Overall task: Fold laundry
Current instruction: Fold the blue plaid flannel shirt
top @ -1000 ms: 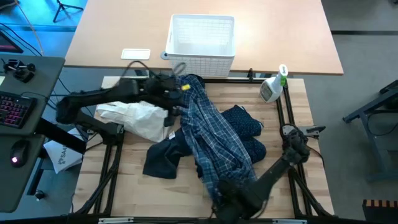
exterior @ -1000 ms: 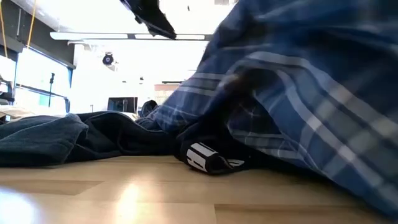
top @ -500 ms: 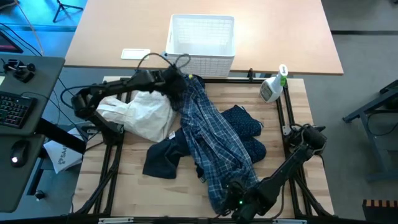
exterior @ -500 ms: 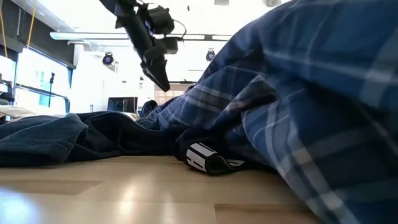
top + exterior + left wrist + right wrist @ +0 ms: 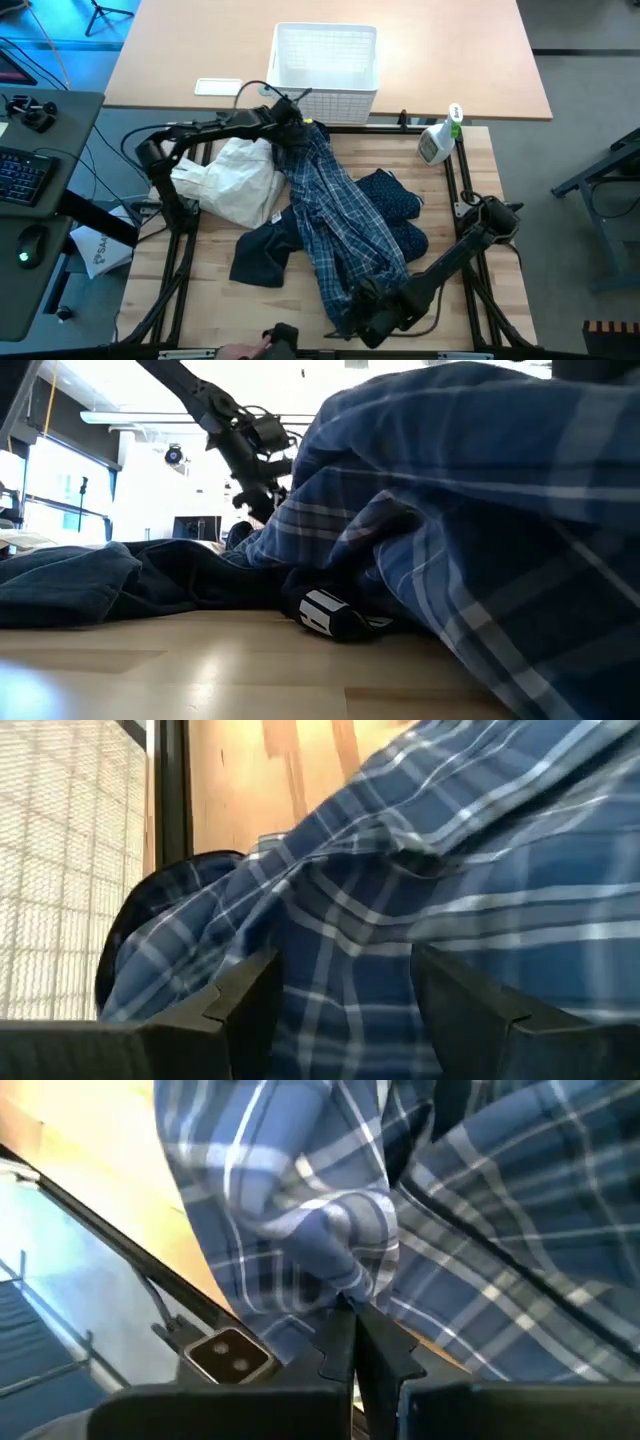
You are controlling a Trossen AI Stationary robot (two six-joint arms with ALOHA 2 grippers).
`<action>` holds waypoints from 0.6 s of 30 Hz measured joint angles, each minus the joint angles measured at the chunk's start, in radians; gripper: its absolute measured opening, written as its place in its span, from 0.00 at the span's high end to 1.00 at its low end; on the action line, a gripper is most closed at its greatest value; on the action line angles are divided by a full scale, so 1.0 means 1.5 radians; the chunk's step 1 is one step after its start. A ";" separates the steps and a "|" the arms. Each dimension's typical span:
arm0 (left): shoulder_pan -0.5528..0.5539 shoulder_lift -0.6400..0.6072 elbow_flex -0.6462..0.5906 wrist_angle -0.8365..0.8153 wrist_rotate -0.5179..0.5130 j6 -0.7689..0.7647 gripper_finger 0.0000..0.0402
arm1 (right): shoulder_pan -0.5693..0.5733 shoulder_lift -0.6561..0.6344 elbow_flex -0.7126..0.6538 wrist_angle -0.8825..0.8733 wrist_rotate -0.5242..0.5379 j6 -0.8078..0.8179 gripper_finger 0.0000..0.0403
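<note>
Your right gripper (image 5: 352,1342) is clamped tight on a bunched fold of the plaid shirt (image 5: 340,215) at the near edge of the table (image 5: 210,270); in the right wrist view the 2 fingers (image 5: 375,1350) meet with cloth pinched at their tips. Your left gripper (image 5: 290,122) sits at the far end of that same shirt, just in front of the white basket (image 5: 325,58). Its fingers (image 5: 250,1005) are about half open, plaid cloth lying between them, not pinched.

The plaid shirt runs as 1 long strip from the left gripper down the middle of the table to the right gripper. Beside it, toward the right arm, lies the navy dotted shirt (image 5: 398,205), partly under the plaid. A dark garment (image 5: 262,255) lies flat on the other side, touching the plaid. A white bag (image 5: 228,180) lies under the left arm. A spray bottle (image 5: 440,140) stands at the far right corner of the table.
</note>
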 joint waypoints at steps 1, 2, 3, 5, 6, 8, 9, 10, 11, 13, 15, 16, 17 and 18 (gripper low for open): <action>-0.002 0.008 0.000 0.015 -0.007 0.007 0.48 | -0.004 0.000 0.000 0.011 -0.008 0.003 1.00; -0.004 0.014 0.000 0.032 -0.016 0.009 0.49 | -0.009 0.000 0.000 0.024 -0.013 0.004 1.00; -0.008 0.016 0.000 0.048 -0.021 0.010 0.49 | -0.013 0.000 0.000 0.039 -0.018 0.004 1.00; -0.014 0.015 0.000 0.058 -0.026 0.009 0.49 | -0.018 0.000 0.000 0.061 -0.020 0.002 1.00; -0.018 0.009 0.000 0.055 -0.026 0.006 0.50 | -0.020 0.000 0.000 0.068 -0.021 0.002 1.00; -0.026 -0.008 -0.001 0.058 -0.022 0.000 0.51 | -0.022 0.000 0.000 0.079 -0.022 0.017 1.00; -0.028 -0.016 0.000 0.068 -0.013 0.002 0.51 | -0.022 0.000 0.001 0.084 -0.021 0.030 1.00; -0.029 -0.019 0.000 0.082 -0.005 0.009 0.52 | -0.022 0.000 0.001 0.086 -0.018 0.042 1.00; -0.026 -0.019 0.001 0.097 0.004 0.019 0.53 | -0.022 0.000 0.001 0.088 -0.015 0.054 1.00; -0.017 -0.001 0.001 0.117 0.021 0.042 0.54 | -0.022 0.000 0.001 0.087 -0.005 0.070 1.00; -0.005 0.022 -0.001 0.107 0.033 0.059 0.55 | -0.025 0.000 0.001 0.090 -0.002 0.077 1.00; 0.000 0.034 -0.001 0.094 0.041 0.067 0.55 | -0.027 0.000 0.001 0.093 -0.001 0.077 1.00; 0.003 0.044 -0.001 0.086 0.049 0.073 0.56 | -0.028 0.000 0.001 0.100 -0.001 0.077 1.00; 0.007 0.054 -0.001 0.073 0.057 0.078 0.57 | -0.029 0.000 0.001 0.106 0.000 0.080 1.00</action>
